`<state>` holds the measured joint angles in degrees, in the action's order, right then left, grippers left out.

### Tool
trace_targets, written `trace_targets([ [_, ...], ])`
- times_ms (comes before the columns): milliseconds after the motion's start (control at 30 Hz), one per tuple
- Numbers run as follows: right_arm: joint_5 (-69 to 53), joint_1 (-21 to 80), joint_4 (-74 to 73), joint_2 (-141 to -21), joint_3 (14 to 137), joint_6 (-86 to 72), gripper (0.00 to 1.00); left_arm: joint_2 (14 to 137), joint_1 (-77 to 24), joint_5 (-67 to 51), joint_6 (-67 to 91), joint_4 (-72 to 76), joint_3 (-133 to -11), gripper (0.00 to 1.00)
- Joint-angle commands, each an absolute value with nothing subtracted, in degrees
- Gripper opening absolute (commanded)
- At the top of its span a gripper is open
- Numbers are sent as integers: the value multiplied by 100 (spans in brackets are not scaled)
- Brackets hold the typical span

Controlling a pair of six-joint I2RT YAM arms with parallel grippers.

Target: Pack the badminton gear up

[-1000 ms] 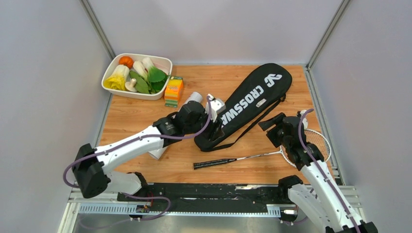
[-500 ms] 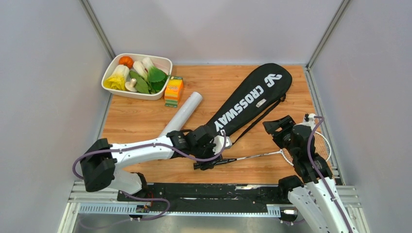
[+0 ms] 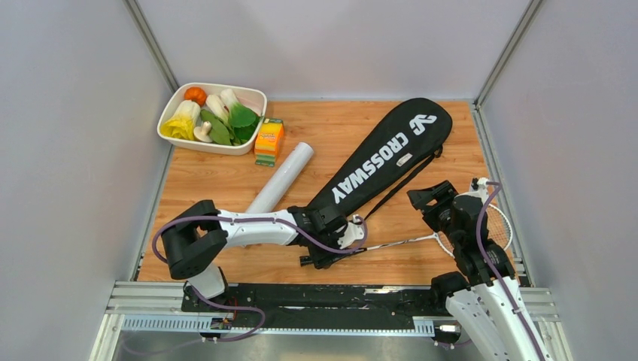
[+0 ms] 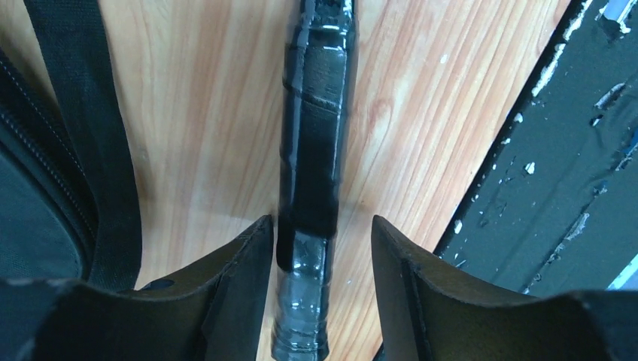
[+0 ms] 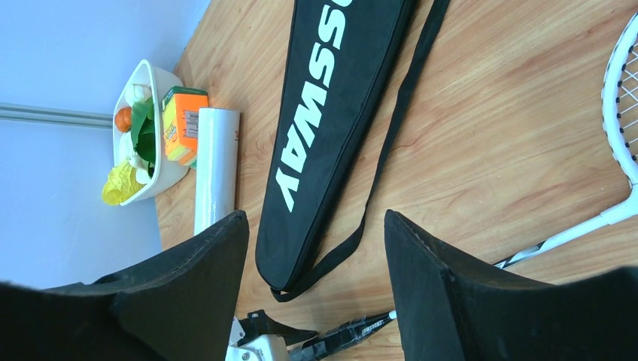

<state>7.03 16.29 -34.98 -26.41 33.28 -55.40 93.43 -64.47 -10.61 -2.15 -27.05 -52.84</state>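
A racket [image 3: 399,241] lies on the wooden table near the front, its white strung head [image 5: 621,113] partly under my right arm. Its black handle [image 4: 316,135] runs between the fingers of my left gripper [image 3: 319,258] [image 4: 320,226], which is open, with a gap showing on the right side. The black CROSSWAY bag [image 3: 384,162] [image 5: 331,113] lies diagonally just behind, with its strap [image 4: 98,150] beside the handle. A long white tube [image 3: 282,178] [image 5: 214,165] rests left of the bag. My right gripper [image 3: 429,197] [image 5: 314,218] hovers open and empty above the racket's shaft.
A white dish [image 3: 167,137] of toy vegetables stands in the back left corner, with a small orange-and-green box [image 3: 269,141] [image 5: 184,124] beside it. The black base rail [image 4: 542,150] runs close along the near side of the handle. Grey walls enclose the table.
My left arm swung from over the tube and the bag's lower end down to the racket handle and now straddles it. My right arm shifted slightly right early on, then stayed still.
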Motion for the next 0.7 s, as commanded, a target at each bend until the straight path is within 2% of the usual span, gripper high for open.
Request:
trace_targets([
  [0, 704, 1605, -3464, -2583, 3293, -5485, 69, 9608, -6590, -883, -282, -2536, -5450, 57],
  [100, 593, 1608, -3468, -2531, 3184, -5573, 68, 9678, -6675, -761, -235, -2523, -5434, 51],
  [267, 295, 1600, -3468, -2453, 3023, -5856, 68, 9684, -6793, -742, -49, -2433, -5406, 21],
  [400, -67, 1606, -3478, -2427, 2938, -5963, 68, 9561, -6803, -830, 207, -2503, -5481, 3],
  [667, -920, 1605, -3468, -2316, 2322, -6524, 69, 9068, -6803, -778, 1280, -2004, -5692, 0],
])
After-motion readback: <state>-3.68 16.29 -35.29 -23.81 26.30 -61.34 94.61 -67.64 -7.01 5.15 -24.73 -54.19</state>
